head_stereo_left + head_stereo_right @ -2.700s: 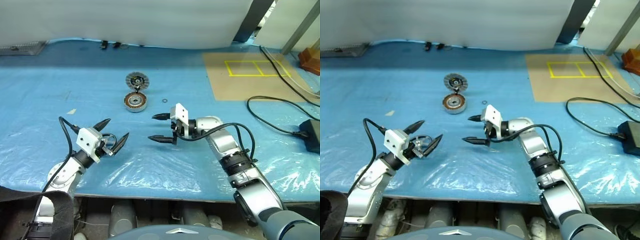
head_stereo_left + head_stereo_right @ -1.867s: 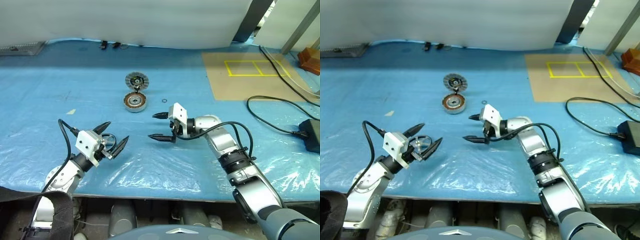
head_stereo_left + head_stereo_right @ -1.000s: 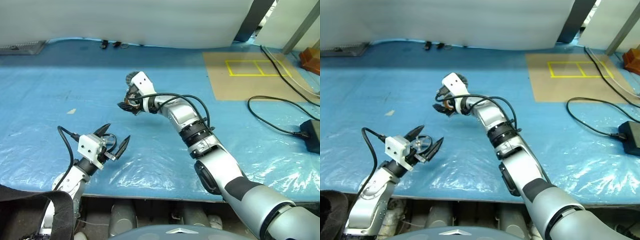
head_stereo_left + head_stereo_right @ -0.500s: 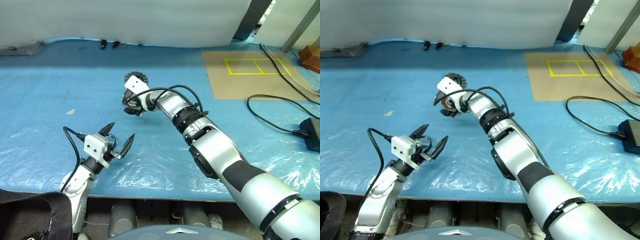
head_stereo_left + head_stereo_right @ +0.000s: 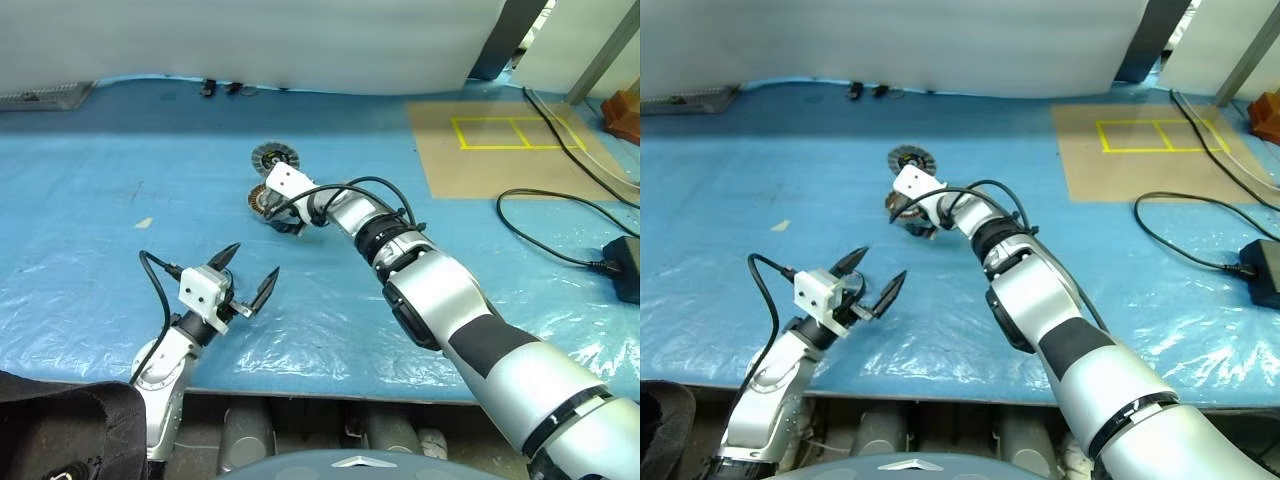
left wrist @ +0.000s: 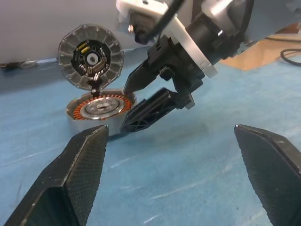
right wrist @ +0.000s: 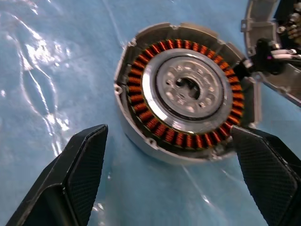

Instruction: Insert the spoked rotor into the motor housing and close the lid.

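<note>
The motor housing (image 7: pixel 188 89), a silver puck ringed with copper windings, lies on the blue sheet at the table's middle back. Just behind it the lid stands tilted, joined to the housing by a dark link. My right gripper (image 5: pixel 277 212) hangs open just over the housing, one finger (image 7: pixel 80 174) on each side, holding nothing. In the left wrist view its fingertips (image 6: pixel 136 82) sit close beside the puck (image 6: pixel 99 107). My left gripper (image 5: pixel 255 260) is open and empty near the front edge, pointing at the housing. The lid is open.
A brown board with yellow tape (image 5: pixel 500 150) lies at the back right. Black cables (image 5: pixel 560 215) and a black adapter (image 5: pixel 625 272) are on the right. A white scrap (image 5: pixel 143 222) sits at the left. A pale curtain closes the back.
My right gripper swung from the table's middle out to the housing, then rolled and sank over it, staying open. The left gripper edged right, still open.
</note>
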You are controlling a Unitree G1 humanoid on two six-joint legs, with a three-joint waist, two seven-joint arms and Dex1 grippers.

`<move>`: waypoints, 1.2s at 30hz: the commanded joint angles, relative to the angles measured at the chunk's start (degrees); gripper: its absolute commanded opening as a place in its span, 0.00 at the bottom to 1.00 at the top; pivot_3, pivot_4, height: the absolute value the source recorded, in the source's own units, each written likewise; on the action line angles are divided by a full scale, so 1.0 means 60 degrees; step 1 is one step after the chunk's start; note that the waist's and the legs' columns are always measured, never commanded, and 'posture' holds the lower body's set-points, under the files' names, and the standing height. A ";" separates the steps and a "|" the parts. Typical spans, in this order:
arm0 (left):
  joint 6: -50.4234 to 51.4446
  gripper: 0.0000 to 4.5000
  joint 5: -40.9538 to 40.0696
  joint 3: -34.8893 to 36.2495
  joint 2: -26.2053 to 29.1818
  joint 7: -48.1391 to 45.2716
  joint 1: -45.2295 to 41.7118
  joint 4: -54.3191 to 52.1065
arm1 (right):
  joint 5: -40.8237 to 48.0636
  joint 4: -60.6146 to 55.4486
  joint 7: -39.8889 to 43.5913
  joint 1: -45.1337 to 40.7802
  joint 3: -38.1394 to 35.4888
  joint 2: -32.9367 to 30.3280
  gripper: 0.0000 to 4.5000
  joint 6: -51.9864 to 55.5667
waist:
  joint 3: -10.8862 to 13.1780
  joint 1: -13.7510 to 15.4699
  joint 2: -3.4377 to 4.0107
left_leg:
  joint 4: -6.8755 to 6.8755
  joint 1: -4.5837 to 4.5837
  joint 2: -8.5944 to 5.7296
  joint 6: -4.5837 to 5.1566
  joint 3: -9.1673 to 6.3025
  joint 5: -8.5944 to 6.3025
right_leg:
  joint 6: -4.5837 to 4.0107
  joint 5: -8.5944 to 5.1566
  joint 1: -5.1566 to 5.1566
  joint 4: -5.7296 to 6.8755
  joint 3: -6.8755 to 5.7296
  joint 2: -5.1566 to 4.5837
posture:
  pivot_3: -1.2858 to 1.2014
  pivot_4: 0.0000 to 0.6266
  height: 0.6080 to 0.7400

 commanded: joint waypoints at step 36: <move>-0.0168 1.00 -0.0642 0.1134 0.0857 0.0117 0.1323 -0.0993 | -0.1486 0.0172 0.1868 0.0171 0.0359 0.0636 0.97 -0.1339 | 0.0007 -0.0012 0.0015 | 0.0005 0.0010 0.0014 0.0032 0.0015 -0.0019 | -0.0018 -0.0010 -0.0009 0.0026 0.0000 0.0002 | 0.52 0.24 1.00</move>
